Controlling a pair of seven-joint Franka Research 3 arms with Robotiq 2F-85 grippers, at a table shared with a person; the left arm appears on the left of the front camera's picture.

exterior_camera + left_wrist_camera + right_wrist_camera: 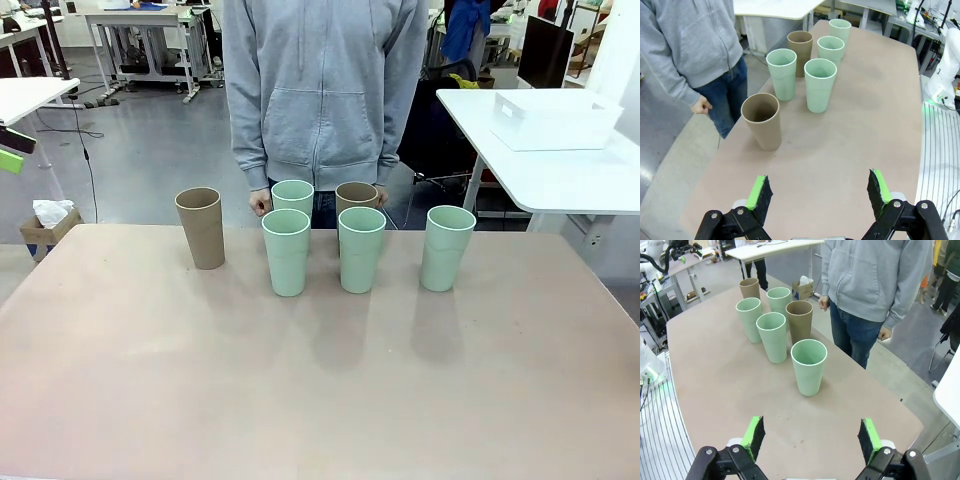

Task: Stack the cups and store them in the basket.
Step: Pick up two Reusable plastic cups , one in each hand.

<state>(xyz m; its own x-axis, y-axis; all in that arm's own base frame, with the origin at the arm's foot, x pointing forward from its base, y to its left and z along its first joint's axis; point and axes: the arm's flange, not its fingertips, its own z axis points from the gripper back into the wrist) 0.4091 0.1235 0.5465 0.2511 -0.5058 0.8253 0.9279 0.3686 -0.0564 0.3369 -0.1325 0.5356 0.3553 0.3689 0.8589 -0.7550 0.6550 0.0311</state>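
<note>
Beige table (300,400), front view: near half bare; six upright cups (361,249) stand toward the far edge, in front of a person (320,90).
White basket (555,120): on a separate white table (600,185) beyond the far right corner.
Left wrist view: left gripper (820,192) is spread wide and empty over the bare left end; the tan cup (761,120) is nearest it.
Right wrist view: right gripper (812,436) is spread wide and empty over the bare right end; the nearest mint cup (809,366) stands apart from the others.
</note>
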